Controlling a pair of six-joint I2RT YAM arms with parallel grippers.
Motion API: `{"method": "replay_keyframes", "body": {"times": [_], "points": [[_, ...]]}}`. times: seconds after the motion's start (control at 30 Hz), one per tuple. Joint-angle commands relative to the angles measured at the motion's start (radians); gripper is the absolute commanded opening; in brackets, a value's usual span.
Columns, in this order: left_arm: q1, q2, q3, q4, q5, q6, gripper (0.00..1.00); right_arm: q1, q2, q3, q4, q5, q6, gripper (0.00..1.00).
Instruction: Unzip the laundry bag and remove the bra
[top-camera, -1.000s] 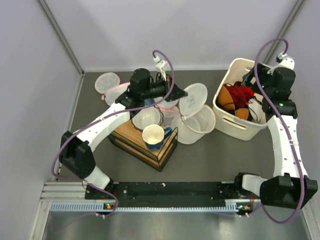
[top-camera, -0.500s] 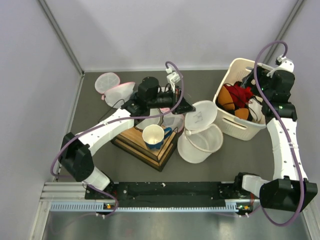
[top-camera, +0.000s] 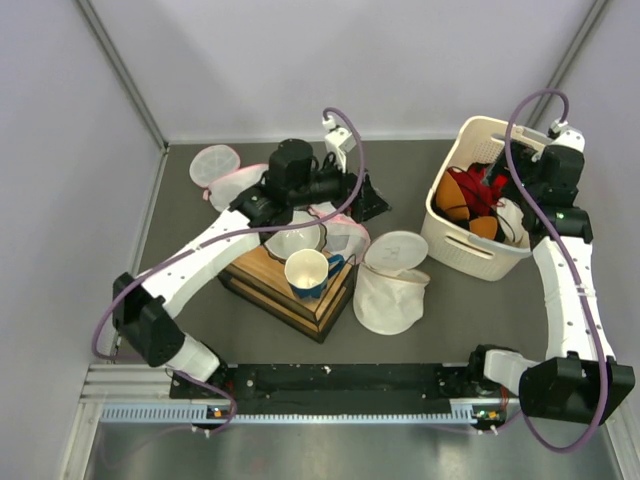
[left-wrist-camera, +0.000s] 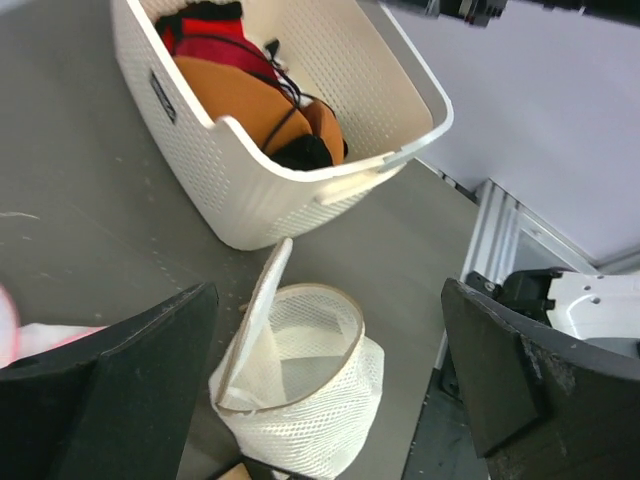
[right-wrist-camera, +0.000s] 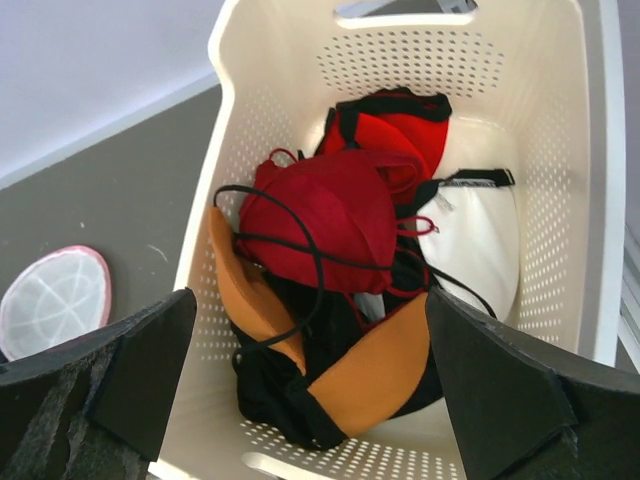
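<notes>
The white mesh laundry bag (top-camera: 392, 290) (left-wrist-camera: 300, 385) lies on the table in front of the basket. Its round lid (top-camera: 397, 250) stands flipped up, and in the left wrist view the inside looks empty. My left gripper (top-camera: 366, 196) (left-wrist-camera: 326, 340) hangs open behind and above the bag, holding nothing. The red bra (right-wrist-camera: 322, 212) (top-camera: 487, 186) lies in the cream basket (top-camera: 455, 250) (right-wrist-camera: 250, 70) on top of other garments. My right gripper (top-camera: 500, 184) (right-wrist-camera: 312, 335) is open above the basket, apart from the bra.
A wooden crate (top-camera: 288, 288) left of the bag carries a white bowl (top-camera: 293, 237) and a blue-and-white cup (top-camera: 308, 270). Pink-trimmed mesh bags (top-camera: 215, 163) lie at the back left. Orange (right-wrist-camera: 385, 365), black and white garments share the basket. Walls close in on three sides.
My left gripper has opened and let go of the laundry bag, which has settled on the table nearer the front. That arm barely moved. The right gripper opened slightly wider over the basket.
</notes>
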Motion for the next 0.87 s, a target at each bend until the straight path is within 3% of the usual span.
{"method": "replay_keyframes", "body": {"times": [0.0, 0.23, 0.5, 0.83], "points": [[0.004, -0.141, 0.034, -0.016, -0.134, 0.093, 0.99, -0.006, 0.002, 0.048, -0.041, 0.052, -0.027, 0.99], [0.031, -0.248, -0.087, -0.018, -0.269, 0.169, 0.99, -0.006, -0.003, 0.031, -0.059, 0.052, -0.033, 0.99], [0.093, -0.302, -0.21, -0.001, -0.272, 0.104, 0.99, -0.006, -0.028, 0.002, -0.059, 0.089, -0.044, 0.99], [0.111, -0.317, -0.204, 0.002, -0.26, 0.104, 0.99, -0.007, -0.012, -0.002, -0.058, 0.082, -0.012, 0.99]]}}
